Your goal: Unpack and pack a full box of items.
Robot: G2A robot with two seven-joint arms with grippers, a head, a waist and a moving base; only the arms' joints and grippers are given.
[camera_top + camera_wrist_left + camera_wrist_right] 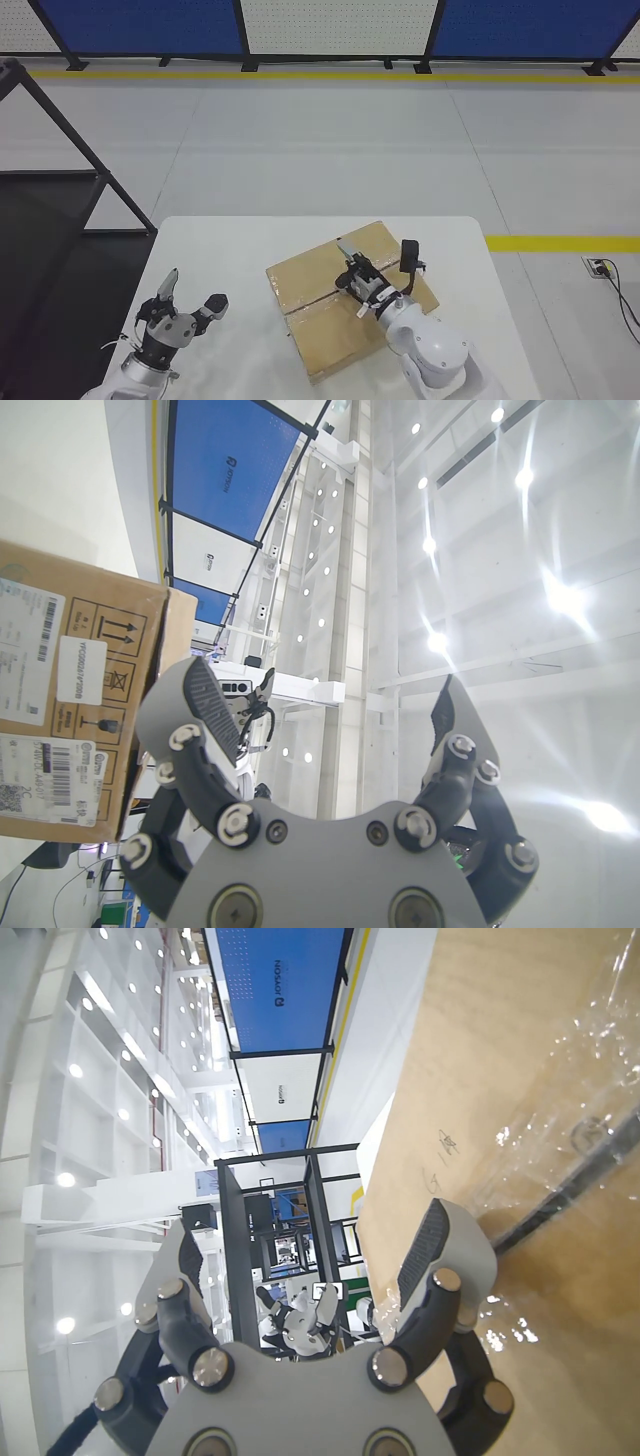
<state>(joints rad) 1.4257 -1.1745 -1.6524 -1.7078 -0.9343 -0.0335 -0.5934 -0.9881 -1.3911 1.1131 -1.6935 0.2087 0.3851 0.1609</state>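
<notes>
A closed cardboard box (345, 305) lies at an angle on the white table (220, 250), its top seam covered with clear tape (550, 1208). My right gripper (378, 255) is over the box's far part, turned on its side and open. In the right wrist view one fingertip (440, 1228) is over the box top (500, 1078) beside the seam, and the other finger stands free in the air. My left gripper (193, 293) is open and holds nothing, above the table's near left, apart from the box. The left wrist view has the box's labelled side (75, 680) beyond that gripper (325, 680).
A black metal rack (50, 200) stands just off the table's left edge. Bare tabletop lies left of the box and along the far edge. Blue and white partition panels (340, 25) line the far side of the floor.
</notes>
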